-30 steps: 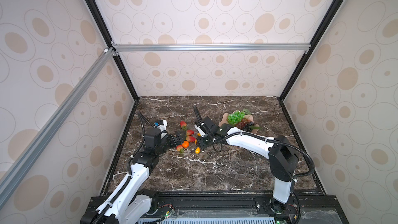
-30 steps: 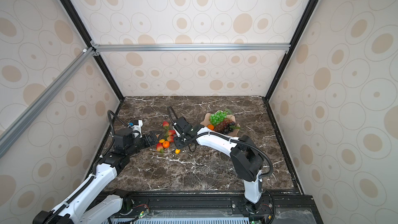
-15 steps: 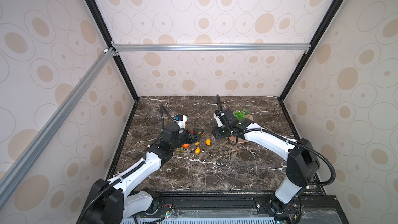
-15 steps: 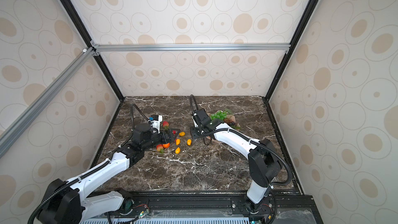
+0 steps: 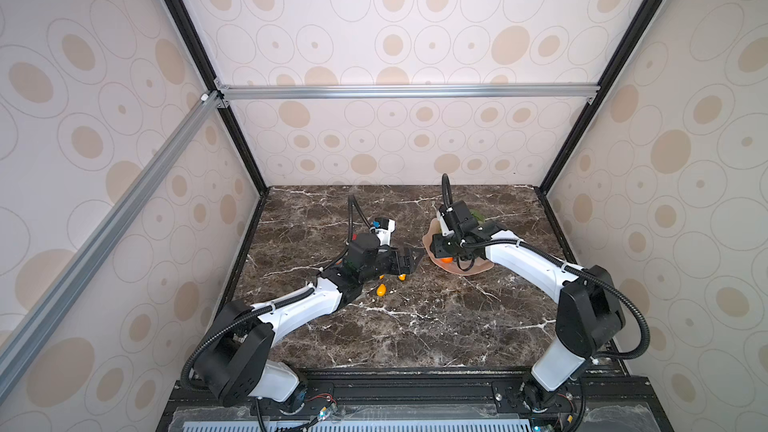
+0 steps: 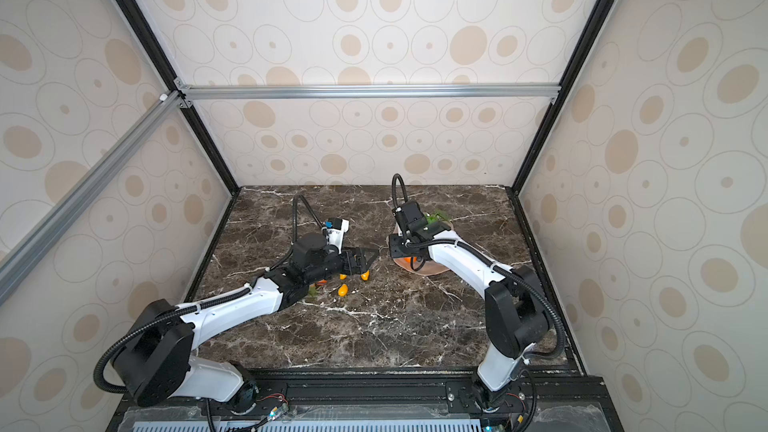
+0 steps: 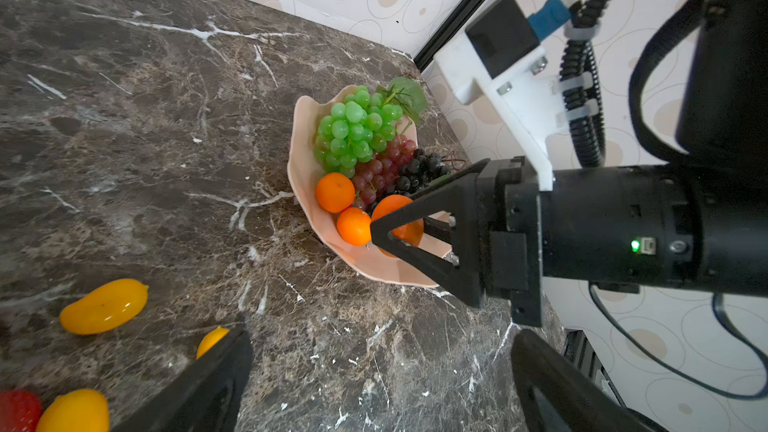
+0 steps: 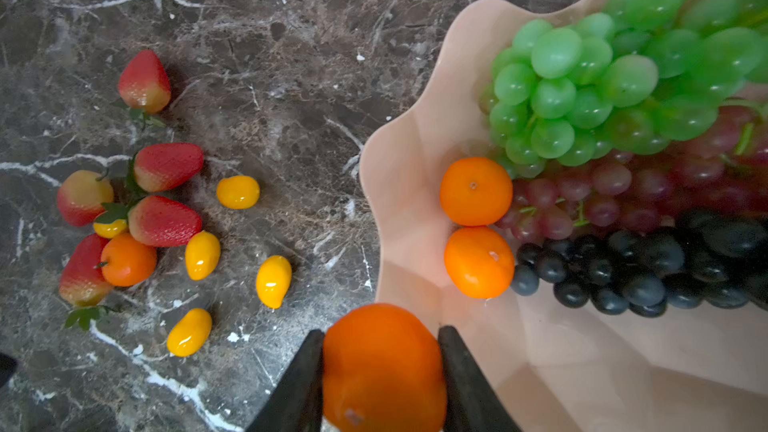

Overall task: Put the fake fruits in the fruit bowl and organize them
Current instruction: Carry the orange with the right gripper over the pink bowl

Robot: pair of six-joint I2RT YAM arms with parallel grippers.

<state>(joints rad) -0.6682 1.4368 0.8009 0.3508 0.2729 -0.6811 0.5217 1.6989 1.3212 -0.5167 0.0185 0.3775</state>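
Observation:
The pale pink fruit bowl (image 8: 407, 184) holds green grapes (image 8: 602, 76), red-purple grapes (image 8: 623, 193), black grapes (image 8: 665, 268) and two tangerines (image 8: 476, 191). My right gripper (image 8: 381, 331) is shut on a third tangerine (image 8: 382, 367) just above the bowl's near rim (image 5: 457, 270). Loose on the marble lie several strawberries (image 8: 166, 166), one tangerine (image 8: 128, 259) and several kumquats (image 8: 237, 192). My left gripper (image 7: 382, 351) is open and empty, well above the table between that pile and the bowl (image 7: 307, 176).
In both top views the left gripper (image 5: 409, 261) and right gripper (image 5: 444, 253) are close, tips facing each other. Two kumquats (image 5: 380, 290) show beside the left arm. Enclosure walls and black posts surround the marble top.
The right arm carried the tangerine from the fruit pile rightward to the bowl's edge. The left arm stretched forward and to the right, over the pile, with its jaws still open.

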